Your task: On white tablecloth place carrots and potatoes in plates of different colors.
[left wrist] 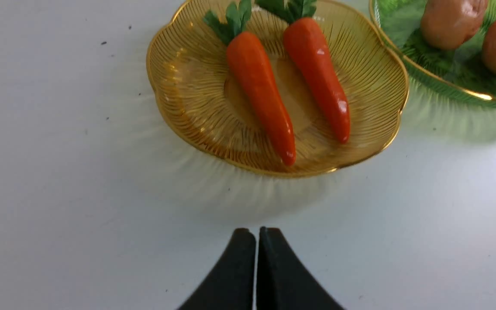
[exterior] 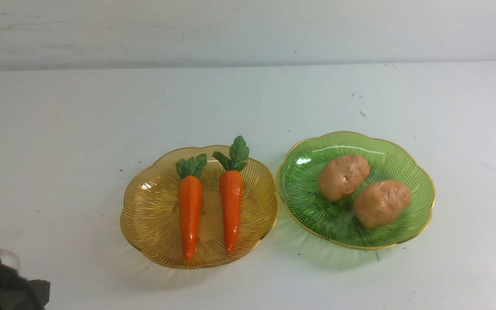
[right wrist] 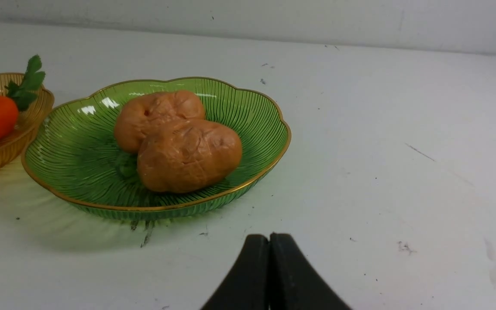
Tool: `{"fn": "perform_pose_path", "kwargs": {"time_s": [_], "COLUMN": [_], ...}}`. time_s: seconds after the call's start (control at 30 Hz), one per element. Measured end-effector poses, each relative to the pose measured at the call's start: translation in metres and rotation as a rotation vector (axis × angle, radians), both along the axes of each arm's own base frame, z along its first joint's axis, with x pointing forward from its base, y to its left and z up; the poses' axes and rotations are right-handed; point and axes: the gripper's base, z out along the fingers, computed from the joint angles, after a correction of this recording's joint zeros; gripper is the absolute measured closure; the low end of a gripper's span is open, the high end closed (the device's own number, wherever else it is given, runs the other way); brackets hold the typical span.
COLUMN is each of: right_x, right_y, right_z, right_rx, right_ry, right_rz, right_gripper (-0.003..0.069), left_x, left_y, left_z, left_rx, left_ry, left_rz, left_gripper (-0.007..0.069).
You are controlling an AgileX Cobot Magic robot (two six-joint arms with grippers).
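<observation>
Two orange carrots (exterior: 190, 213) (exterior: 230, 206) lie side by side in the amber-yellow plate (exterior: 149, 215) on the white tablecloth (exterior: 58, 150). Two tan potatoes (exterior: 343, 176) (exterior: 381, 203) lie touching in the green plate (exterior: 416, 189) to its right. In the left wrist view my left gripper (left wrist: 257, 232) is shut and empty, short of the amber plate (left wrist: 179, 99) and its carrots (left wrist: 261, 90). In the right wrist view my right gripper (right wrist: 269, 239) is shut and empty, short of the green plate (right wrist: 71, 159) and its potatoes (right wrist: 187, 155).
Part of my left arm (exterior: 2, 284) shows at the bottom left corner of the front view. A pale wall (exterior: 248, 30) rises behind the table's far edge. The cloth bears small dark specks (exterior: 362, 113).
</observation>
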Motion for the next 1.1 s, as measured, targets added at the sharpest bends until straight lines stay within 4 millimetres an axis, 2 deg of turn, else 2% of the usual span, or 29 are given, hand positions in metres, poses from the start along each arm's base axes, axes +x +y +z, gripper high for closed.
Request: {"fn": "perform_pose_path", "kwargs": {"time_s": [0.53,0.67,0.73,0.9,1.0,1.1], "right_x": [0.000,0.000,0.000,0.000,0.000,0.000], "right_y": [0.000,0.000,0.000,0.000,0.000,0.000], "right_z": [0.000,0.000,0.000,0.000,0.000,0.000], "right_rx": [0.000,0.000,0.000,0.000,0.000,0.000], "right_ry": [0.000,0.000,0.000,0.000,0.000,0.000], "right_rz": [0.000,0.000,0.000,0.000,0.000,0.000], "right_gripper": [0.0674,0.0674,0.0674,0.0674,0.0674,0.0674], "left_x": [-0.006,-0.019,-0.025,-0.025,-0.024,-0.024], "left_y": [0.005,0.015,0.020,0.027,0.030,0.031], "left_z": [-0.008,-0.031,-0.049,-0.089,-0.099,-0.098], "left_rx": [0.015,0.013,-0.002,0.023,0.039,0.039], "left_ry": [-0.097,-0.205,-0.256,-0.250,-0.232,-0.246], "left_rz": [-0.011,0.021,0.081,0.224,0.278,0.299], "left_gripper": [0.0628,0.0628,0.0628,0.0628,0.0628,0.0628]}}
